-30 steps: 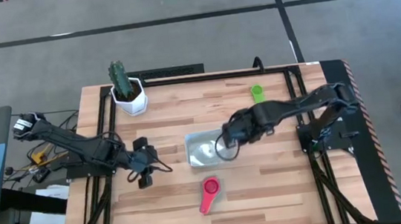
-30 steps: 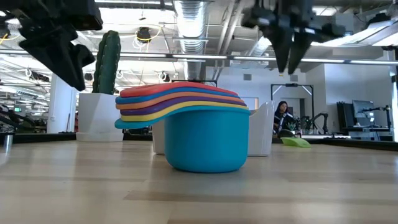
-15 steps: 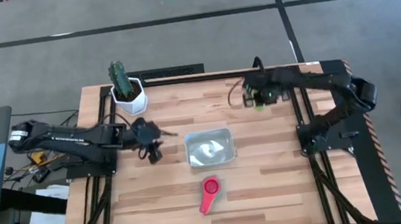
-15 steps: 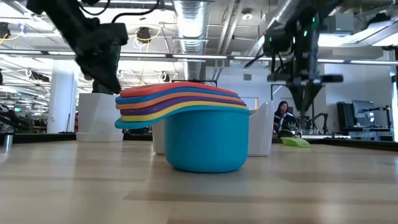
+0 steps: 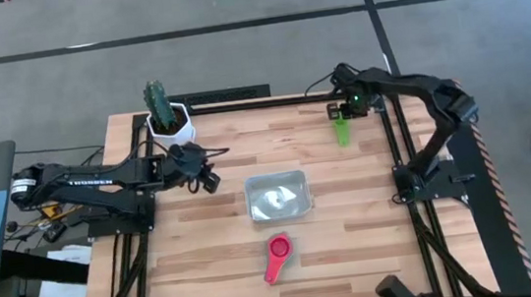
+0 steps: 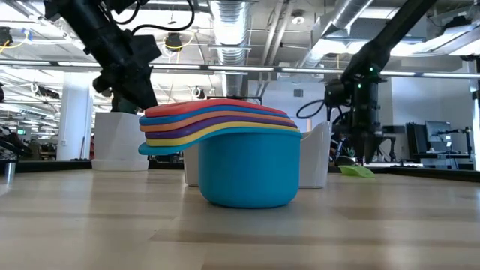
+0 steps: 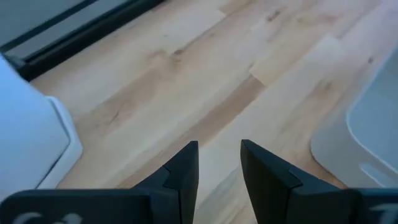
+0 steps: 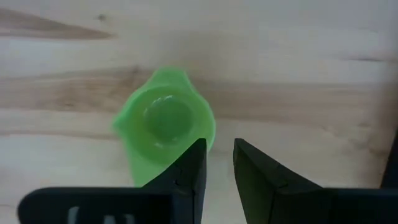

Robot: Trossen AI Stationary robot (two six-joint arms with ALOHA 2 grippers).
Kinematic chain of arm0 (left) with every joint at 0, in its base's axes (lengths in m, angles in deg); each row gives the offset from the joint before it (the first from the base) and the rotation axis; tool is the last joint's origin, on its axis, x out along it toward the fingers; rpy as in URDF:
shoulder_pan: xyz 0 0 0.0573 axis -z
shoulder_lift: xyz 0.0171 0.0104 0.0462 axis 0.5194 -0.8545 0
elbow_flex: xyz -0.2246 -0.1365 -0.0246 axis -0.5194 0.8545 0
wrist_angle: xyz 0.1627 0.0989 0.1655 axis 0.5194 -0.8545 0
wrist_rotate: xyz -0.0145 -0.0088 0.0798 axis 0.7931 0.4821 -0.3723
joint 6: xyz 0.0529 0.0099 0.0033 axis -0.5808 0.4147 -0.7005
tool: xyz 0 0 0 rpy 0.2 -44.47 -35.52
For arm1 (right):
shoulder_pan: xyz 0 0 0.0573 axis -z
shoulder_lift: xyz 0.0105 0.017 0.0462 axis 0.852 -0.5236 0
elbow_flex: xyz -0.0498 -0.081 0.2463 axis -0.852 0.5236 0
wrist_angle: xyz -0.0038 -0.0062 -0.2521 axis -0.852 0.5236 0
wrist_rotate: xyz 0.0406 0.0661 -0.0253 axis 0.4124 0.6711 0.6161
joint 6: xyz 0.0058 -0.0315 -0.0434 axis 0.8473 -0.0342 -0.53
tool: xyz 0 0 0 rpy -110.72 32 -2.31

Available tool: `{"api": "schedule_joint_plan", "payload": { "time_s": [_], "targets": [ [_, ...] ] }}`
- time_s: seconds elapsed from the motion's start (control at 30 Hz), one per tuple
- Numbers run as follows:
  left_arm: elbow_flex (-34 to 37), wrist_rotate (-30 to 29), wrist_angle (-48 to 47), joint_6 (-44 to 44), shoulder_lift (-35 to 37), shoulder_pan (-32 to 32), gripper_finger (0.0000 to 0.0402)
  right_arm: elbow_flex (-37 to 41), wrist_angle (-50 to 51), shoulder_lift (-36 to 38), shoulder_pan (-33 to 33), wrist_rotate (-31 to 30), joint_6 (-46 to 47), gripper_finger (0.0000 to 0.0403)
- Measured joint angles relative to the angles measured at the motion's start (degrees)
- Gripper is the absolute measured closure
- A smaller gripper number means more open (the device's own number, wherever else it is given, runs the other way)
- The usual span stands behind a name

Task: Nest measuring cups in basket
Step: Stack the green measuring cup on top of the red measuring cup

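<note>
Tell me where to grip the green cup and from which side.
Grip the green cup by its flat handle or thin rim, coming straight down from above: it sits upright, mouth up, alone on the table. The right gripper hovers beside it, fingers narrowly apart.

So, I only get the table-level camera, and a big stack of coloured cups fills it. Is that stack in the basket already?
Observer: No. From above, the stack sits on the bare table, apart from the basket.
Operator: And the green scrap far off on the right?
Observer: That is a green measuring cup, standing alone on the wood. The right gripper hangs just above it, fingers slightly apart, not gripping it.
Operator: What about the other arm?
Observer: The left gripper hovers over bare wood between the white cactus pot and the basket, holding nothing.
</note>
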Motion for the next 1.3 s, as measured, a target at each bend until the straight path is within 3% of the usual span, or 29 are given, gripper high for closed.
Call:
{"api": "schedule_joint_plan", "payload": {
  "time_s": [0.63,0.9,1.07,1.3],
  "targets": [
    [0.0,-2.9,-0.1,4.8,0.0,-0.4,0.0295,0.0,-5.7,-6.2,2.0,4.4,-9.3,0.0304],
    [0.0,-1.9,-0.4,5.7,0.0,-0.3,0.0295,0.0,-5.8,-6.1,2.0,4.4,-9.6,0.0345],
    [0.0,-0.7,-0.4,5.8,0.0,-0.3,0.0295,0.0,-5.7,-4.3,1.3,4.4,-9.7,0.0391],
    [0.0,-0.5,-0.4,6.1,0.0,-0.4,0.0295,0.0,-5.0,2.2,-2.3,4.5,-2.7,0.0376]
  ]
}}
